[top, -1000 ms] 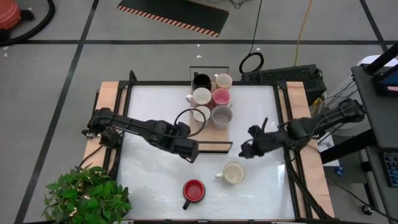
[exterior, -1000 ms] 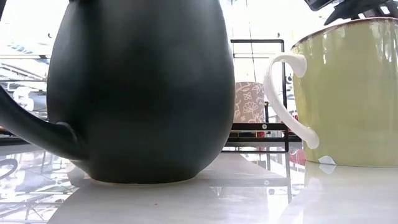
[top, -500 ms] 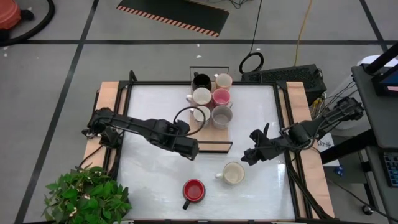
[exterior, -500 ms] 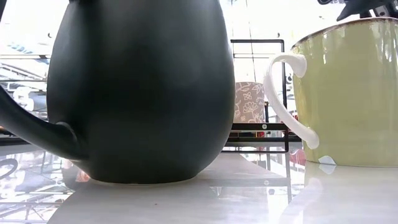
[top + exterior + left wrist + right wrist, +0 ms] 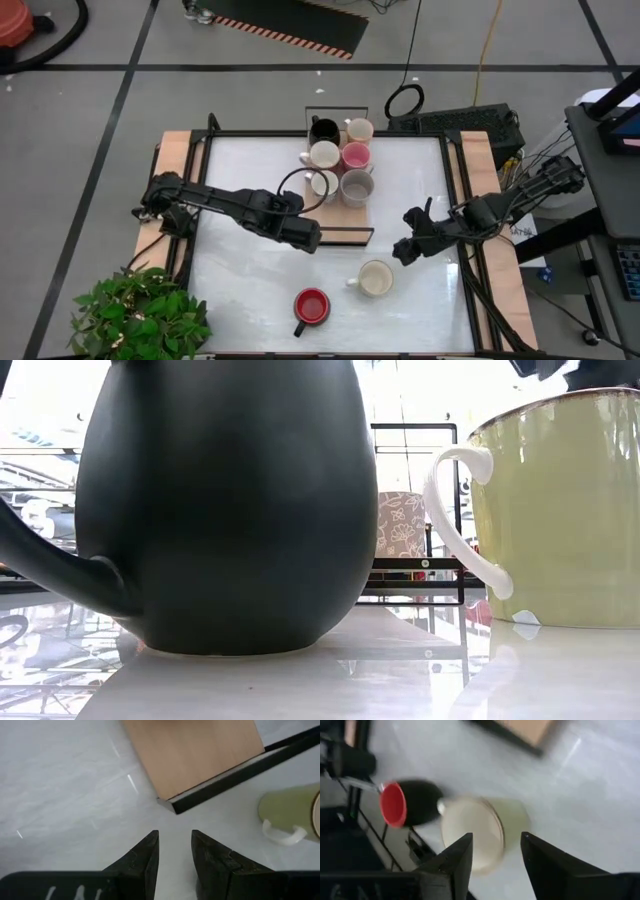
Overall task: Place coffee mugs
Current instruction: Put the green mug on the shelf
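A light-wood tray [image 5: 332,210] at the table's far middle carries several mugs, among them a black one [image 5: 323,130], a pink one [image 5: 357,156] and a grey one [image 5: 357,186]. Two mugs stand on the white table near its front edge. One is cream [image 5: 375,278] [image 5: 475,835]; the other is red inside and black outside [image 5: 312,306] [image 5: 402,802]. My left gripper [image 5: 308,240] [image 5: 175,837] hangs open over bare table at the tray's near corner. My right gripper [image 5: 400,250] [image 5: 497,840] is open, above and to the right of the cream mug, tilted toward it.
The tray's black wire frame [image 5: 235,780] runs along its near end, just beyond my left fingers. A potted plant [image 5: 140,315] stands at the near left corner. Bare table lies left of the tray and between the two loose mugs and the tray.
My right gripper has swung a little toward the table's near edge and now points at the cream mug. The mugs have stayed where they were.
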### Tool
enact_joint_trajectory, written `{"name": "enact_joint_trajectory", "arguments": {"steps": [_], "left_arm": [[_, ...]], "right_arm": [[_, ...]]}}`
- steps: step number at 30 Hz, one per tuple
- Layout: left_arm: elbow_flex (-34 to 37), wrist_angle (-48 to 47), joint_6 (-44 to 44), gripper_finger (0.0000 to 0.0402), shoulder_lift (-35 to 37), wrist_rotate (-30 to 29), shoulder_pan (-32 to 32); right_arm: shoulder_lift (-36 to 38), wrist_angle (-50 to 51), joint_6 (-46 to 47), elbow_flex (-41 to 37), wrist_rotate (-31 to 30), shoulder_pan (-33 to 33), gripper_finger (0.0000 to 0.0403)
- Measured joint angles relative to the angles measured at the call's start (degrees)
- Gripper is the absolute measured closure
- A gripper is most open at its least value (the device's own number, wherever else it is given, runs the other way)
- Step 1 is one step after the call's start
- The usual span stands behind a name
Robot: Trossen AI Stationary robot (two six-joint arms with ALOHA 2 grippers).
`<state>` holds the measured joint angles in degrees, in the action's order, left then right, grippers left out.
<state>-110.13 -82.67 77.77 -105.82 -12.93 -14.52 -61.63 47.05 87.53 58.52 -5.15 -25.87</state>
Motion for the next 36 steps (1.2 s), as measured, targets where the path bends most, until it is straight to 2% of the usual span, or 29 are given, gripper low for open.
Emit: {"name": "enact_joint_trajectory", "arguments": {"steps": [3,6,10,14,27,36], "left_arm": [[0.0,0.0,0.4,0.0284,0.0,0.0,0.4],[0.0,0.0,0.3,0.0284,0.0,0.7,0.6],[0.0,0.0,0.0,0.0284,0.0,0.9,0.5],[0.0,0.0,-2.0,0.0284,0.0,0.9,0.6],[0.0,-0.2,-6.6,0.0284,0.0,1.0,-0.6],[0.0,-0.3,-8.7,0.0284,0.0,1.1,-2.6]], "right_arm": [[0.0,2.7,0.1,0.0,4.9,-0.1,0.0212],[0.0,3.8,0.9,0.0,6.8,-0.6,0.0176],[-0.4,3.3,1.8,0.0,6.6,-1.0,0.0133],[-2.0,2.9,3.8,0.0,6.5,-1.2,0.0108],[-9.4,-5.1,9.6,0.0,6.7,-4.7,0.0105],[-10.5,-4.4,13.0,0.0,4.7,-5.1,0.0106]]}}
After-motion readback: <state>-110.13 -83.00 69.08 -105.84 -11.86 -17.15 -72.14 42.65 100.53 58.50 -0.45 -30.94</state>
